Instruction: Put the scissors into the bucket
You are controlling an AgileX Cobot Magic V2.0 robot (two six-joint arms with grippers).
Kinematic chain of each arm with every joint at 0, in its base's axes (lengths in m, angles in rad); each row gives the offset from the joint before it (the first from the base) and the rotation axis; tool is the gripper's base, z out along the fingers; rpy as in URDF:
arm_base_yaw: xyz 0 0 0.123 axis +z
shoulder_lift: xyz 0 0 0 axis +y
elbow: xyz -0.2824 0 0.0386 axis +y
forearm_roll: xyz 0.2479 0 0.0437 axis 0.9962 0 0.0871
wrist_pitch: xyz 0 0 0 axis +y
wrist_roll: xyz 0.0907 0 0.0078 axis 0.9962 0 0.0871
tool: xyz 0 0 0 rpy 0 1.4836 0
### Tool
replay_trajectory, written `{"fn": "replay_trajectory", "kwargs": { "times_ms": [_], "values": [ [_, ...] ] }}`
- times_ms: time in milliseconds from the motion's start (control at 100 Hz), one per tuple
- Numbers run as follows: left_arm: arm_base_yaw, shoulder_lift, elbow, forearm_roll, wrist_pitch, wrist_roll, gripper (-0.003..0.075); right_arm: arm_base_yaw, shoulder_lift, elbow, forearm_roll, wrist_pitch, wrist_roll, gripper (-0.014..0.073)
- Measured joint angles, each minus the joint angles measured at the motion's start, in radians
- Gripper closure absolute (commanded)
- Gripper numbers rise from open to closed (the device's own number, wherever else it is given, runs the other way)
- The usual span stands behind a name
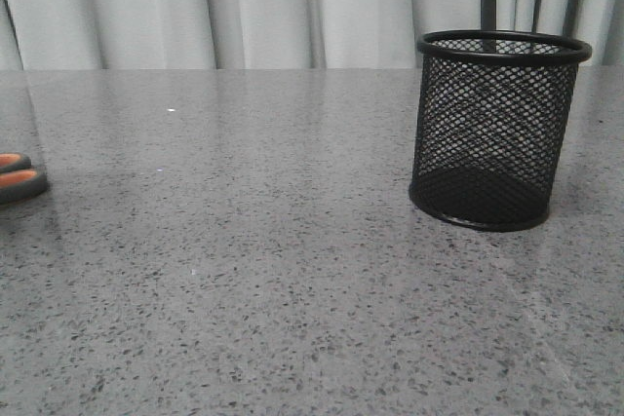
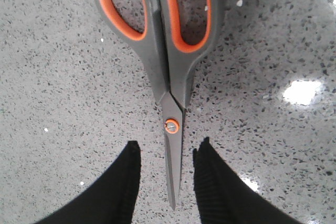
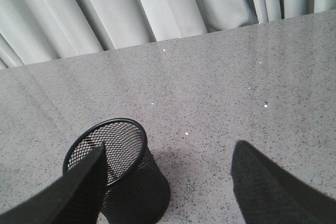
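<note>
Left gripper (image 2: 167,182) straddles the scissors (image 2: 168,72) blades, fingers apart; right gripper (image 3: 168,182) gapes wide.

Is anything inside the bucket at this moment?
The bucket looks empty: mesh and dark base show through. The scissors lie flat on the table, blades between the open left tool's fingers.

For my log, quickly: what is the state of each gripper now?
Left gripper: open, astride the scissors blades, holding nothing.
Right gripper: open, empty, near the bucket.
</note>
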Motion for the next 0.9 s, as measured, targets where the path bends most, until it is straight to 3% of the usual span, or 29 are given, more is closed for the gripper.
{"fn": "replay_trajectory", "kwargs": {
  "times_ms": [90, 170, 420, 690, 900],
  "values": [
    [0.0, 0.0, 0.0, 0.003, -0.001, 0.0, 0.03, 0.001, 0.0, 0.0, 0.0, -0.002, 0.0, 0.0142],
    [0.0, 0.01, 0.0, 0.007, -0.001, 0.001, 0.0232, 0.001, 0.0, 0.0, 0.0, -0.002, 0.0, 0.0142],
    [0.0, 0.053, 0.0, -0.056, -0.028, 0.002, 0.0283, 0.001, 0.0, 0.0, 0.0, -0.002, 0.0, 0.0142],
    [0.005, 0.146, 0.0, -0.11, -0.025, 0.007, 0.0286, 0.001, 0.0, 0.0, 0.0, -0.002, 0.0, 0.0142],
    [0.109, 0.167, 0.0, -0.193, -0.054, 0.031, 0.0301, 0.001, 0.0, 0.0, 0.0, 0.008, 0.0, 0.0142]
  ]
}}
